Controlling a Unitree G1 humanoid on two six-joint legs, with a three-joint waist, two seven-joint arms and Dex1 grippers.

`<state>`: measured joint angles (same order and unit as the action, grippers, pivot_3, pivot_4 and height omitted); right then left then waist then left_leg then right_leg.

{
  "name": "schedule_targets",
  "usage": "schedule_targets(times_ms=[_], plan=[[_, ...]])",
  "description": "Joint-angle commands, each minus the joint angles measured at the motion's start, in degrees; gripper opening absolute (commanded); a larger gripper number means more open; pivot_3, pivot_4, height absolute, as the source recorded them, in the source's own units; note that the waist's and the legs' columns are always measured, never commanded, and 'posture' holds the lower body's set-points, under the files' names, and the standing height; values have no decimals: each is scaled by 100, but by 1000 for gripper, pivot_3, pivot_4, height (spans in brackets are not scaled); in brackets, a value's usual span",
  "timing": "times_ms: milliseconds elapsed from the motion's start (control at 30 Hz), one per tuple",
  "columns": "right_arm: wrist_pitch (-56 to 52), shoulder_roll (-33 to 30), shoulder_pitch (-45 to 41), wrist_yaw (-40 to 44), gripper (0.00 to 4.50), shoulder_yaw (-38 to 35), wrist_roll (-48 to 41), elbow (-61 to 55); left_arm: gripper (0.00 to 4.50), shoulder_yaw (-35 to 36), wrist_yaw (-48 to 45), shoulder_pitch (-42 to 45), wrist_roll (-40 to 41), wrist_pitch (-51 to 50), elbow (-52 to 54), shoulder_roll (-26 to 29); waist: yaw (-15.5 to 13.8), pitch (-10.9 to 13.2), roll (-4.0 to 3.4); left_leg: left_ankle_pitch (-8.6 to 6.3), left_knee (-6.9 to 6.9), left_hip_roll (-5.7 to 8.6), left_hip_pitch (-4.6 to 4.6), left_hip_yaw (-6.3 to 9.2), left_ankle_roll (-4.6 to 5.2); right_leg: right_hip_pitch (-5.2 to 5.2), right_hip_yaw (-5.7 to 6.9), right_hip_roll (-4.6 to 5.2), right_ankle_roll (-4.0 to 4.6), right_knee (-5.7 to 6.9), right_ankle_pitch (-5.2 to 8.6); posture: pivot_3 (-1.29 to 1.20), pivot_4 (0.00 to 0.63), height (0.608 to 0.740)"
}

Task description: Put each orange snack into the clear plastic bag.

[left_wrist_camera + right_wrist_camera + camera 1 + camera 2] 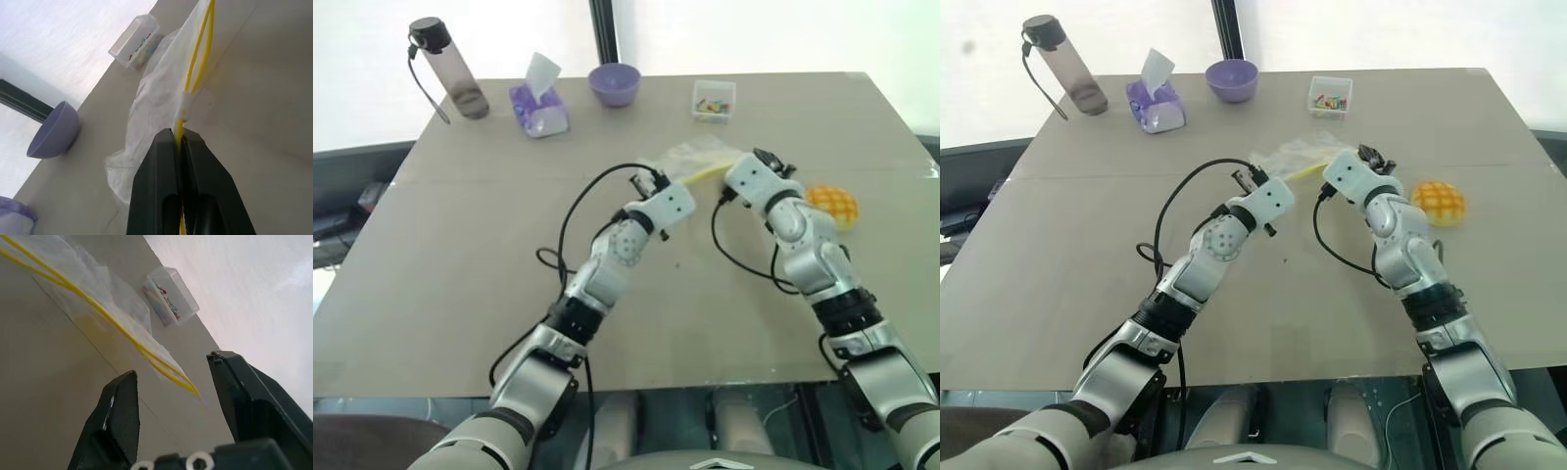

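Standing along the far edge of the table (460,294), from the robot's left to its right: a grey water bottle (450,70) with black cap and loop, upright; a purple tissue pack (539,106) with a white tissue protruding; a purple bowl (614,84), contents not discernible; a small clear box (714,100) holding colourful bits. All four well apart from both arms; none blocking the central work area. Black cables looping from each forearm above the tabletop, clear of the task items.

Lying near the table centre, just in front of the clear box: clear plastic bag (690,159), crinkled, with its yellow strip (195,63) facing the robot. Nothing visible inside it.

Left gripper (179,147): jaws pressed together on the yellow strip, clamping the bag at that edge. Strip running on from the fingertips as two parallel yellow lines.

Right gripper (171,377): fingers spread apart, holding nothing, the bag's yellow corner seen between them but not touched.

Resting on the table to the right of the right forearm, just beside it: orange snack (832,204), dome up, criss-cross top visible, outside the bag and separated from it by the right gripper.
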<state>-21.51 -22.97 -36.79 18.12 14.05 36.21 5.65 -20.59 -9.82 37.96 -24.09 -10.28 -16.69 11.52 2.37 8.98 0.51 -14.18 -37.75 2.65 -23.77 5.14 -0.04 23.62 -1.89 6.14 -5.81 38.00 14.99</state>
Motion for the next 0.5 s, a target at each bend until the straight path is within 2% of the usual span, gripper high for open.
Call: schedule_targets(times_ms=[33, 100, 233, 500], plan=[[-978, 376, 226, 499, 1074, -775, -875, -943, 0, 222, 67, -73, 180, 103, 359, -121, 7, 0, 0, 0, -1, 0, -1, 0, 0, -1, 1, -1, 0, 1, 0, 0, 150, 740], [-1609, 745, 252, 634, 32, -1178, -1388, -1277, 0, 301, 37, -115, 284, 120, 424, -184, 15, 0, 0, 0, -8, 0, 0, 2, 0, -1, -1, -1, 0, 9, 0, 0, 150, 740], [-2585, 1367, 99, 773, 32, -1681, -2261, -1730, 0, 304, -68, -160, 342, 129, 491, -223, 9, 0, -1, -1, -34, -1, 0, 9, 1, -2, -1, -3, 0, 37, 0, 0, 150, 740], [-2990, 1661, -107, 736, 32, -1386, -3035, -1955, 0, 258, -164, -201, 380, 173, 568, -258, -1, 0, -1, -2, -59, 0, 8, 15, 4, -1, -1, -4, 0, 83, 0, 0, 150, 740]])
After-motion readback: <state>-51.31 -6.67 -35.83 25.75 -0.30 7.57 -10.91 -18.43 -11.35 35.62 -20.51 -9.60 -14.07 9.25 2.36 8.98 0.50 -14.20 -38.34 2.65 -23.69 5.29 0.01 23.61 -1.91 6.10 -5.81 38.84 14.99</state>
